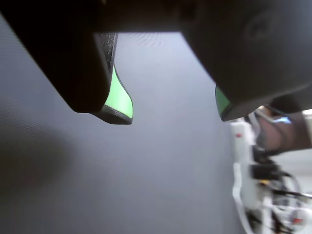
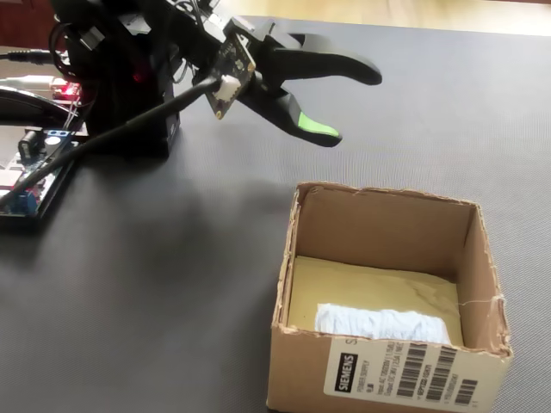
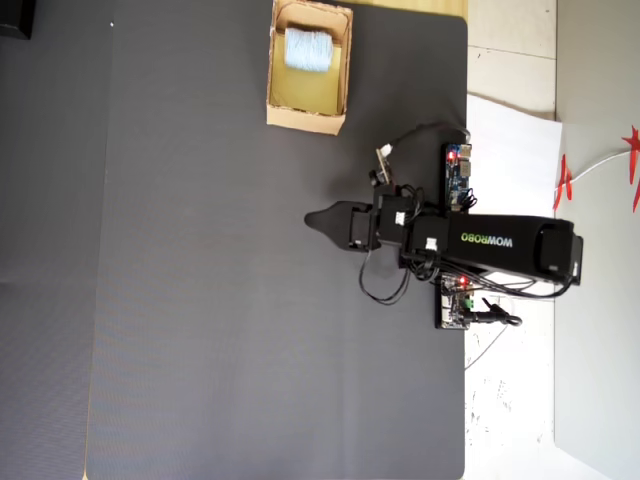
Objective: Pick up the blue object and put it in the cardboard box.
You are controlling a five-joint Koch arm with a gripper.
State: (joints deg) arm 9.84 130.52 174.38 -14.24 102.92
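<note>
The blue object [image 2: 379, 325], pale and ribbed, lies inside the cardboard box [image 2: 385, 230] against its near wall. The overhead view shows the blue object [image 3: 308, 48] in the box [image 3: 305, 120] at the top of the dark mat. My gripper [image 2: 355, 106] hangs open above the mat, up and left of the box, with nothing between its green-padded fingers [image 2: 314, 129]. In the wrist view my gripper [image 1: 173, 113] shows only bare mat in the wide gap. From overhead, my gripper [image 3: 312, 220] points left, well below the box.
The arm's black base [image 2: 129, 95] and circuit boards [image 2: 34, 172] with cables sit at the left of the fixed view. Overhead, boards [image 3: 457, 175] flank the arm at the mat's right edge, beside white paper [image 3: 510, 140]. Cables [image 1: 263, 195] show at right in the wrist view.
</note>
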